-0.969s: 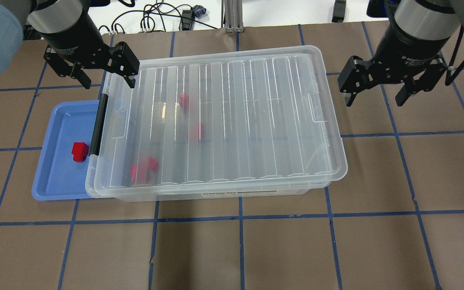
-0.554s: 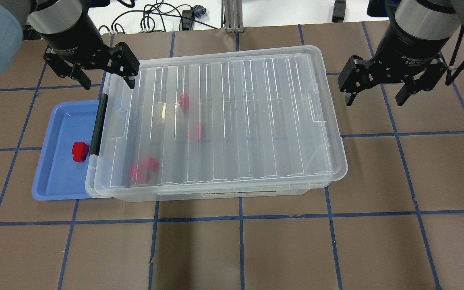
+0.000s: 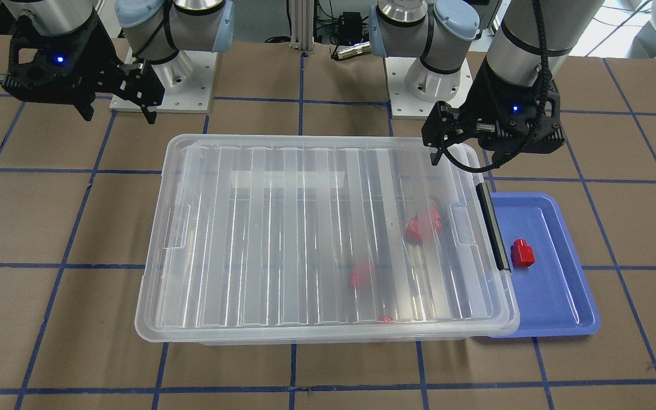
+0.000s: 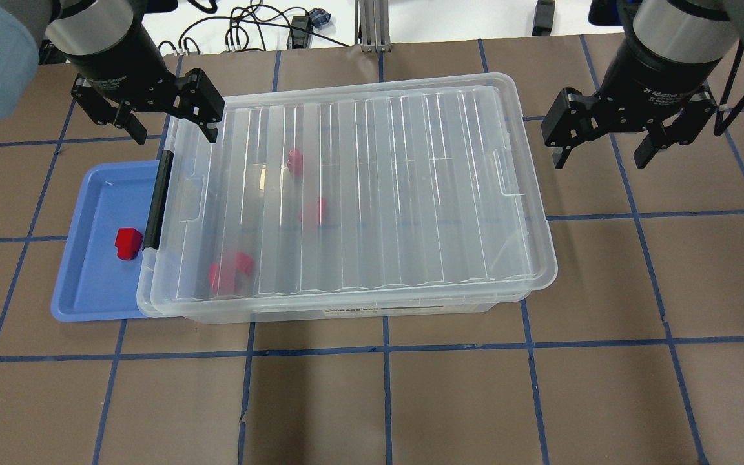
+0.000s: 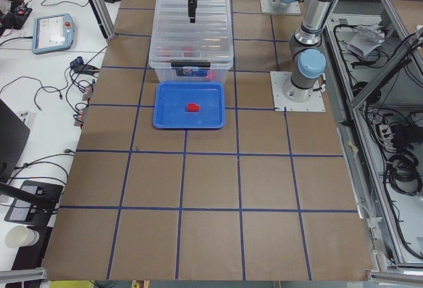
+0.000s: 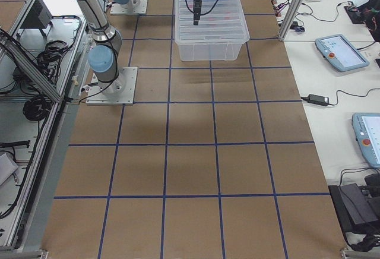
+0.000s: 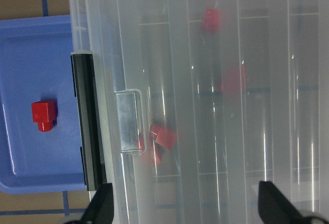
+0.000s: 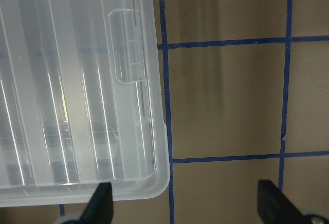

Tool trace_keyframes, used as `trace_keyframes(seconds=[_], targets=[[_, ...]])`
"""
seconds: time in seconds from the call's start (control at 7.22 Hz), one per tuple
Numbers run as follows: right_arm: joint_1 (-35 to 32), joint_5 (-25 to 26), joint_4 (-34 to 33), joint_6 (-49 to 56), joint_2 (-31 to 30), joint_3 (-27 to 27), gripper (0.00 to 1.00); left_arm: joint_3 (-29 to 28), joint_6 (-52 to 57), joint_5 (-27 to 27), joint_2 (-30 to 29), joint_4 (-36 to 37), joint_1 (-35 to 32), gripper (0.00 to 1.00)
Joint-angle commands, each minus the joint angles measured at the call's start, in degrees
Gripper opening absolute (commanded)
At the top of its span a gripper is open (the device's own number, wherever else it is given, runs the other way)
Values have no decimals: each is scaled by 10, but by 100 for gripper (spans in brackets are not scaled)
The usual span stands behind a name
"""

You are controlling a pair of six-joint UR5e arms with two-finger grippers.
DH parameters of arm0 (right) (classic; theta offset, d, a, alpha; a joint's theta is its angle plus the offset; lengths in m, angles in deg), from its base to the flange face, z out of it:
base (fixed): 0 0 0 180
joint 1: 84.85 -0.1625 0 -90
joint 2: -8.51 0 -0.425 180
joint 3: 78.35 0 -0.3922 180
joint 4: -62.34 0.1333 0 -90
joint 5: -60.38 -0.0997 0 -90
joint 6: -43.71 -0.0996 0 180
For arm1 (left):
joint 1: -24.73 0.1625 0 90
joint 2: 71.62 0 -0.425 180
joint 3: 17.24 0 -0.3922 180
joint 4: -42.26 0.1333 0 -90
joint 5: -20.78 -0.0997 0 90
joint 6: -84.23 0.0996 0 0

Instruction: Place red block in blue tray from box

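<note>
A small red block (image 4: 127,243) (image 3: 522,253) (image 7: 43,114) (image 5: 192,107) lies in the blue tray (image 4: 96,284) (image 3: 561,296) (image 7: 31,54) (image 5: 172,117), close to the black latch of the box (image 4: 520,258) (image 3: 163,273) (image 7: 288,29) (image 8: 61,54). The box is a clear bin with its ribbed lid on; blurred red pieces (image 4: 230,271) (image 3: 422,225) show through the lid. My left gripper (image 4: 168,134) (image 3: 496,159) hangs open above the box's far left corner. My right gripper (image 4: 599,155) (image 3: 117,114) hangs open beyond the box's right end, holding nothing.
Brown paper with blue tape lines covers the table (image 4: 385,400). Cables (image 4: 249,32) and a metal post (image 4: 372,26) lie past the far edge. The arm bases (image 3: 163,91) stand on plates behind the box. Tablets and cords (image 6: 338,51) lie on a side desk.
Both grippers have kept still; block, tray and box have stayed where they were.
</note>
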Motion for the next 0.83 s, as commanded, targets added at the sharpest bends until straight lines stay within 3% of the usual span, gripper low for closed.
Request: trace_keyframes(seconds=[0.0, 0.69], targets=[[0, 0, -1, 0, 0, 0, 100, 0, 0, 0, -1, 0, -1, 100], [1, 0, -2, 1, 0, 0, 100, 0, 1, -1, 2, -2, -1, 100]])
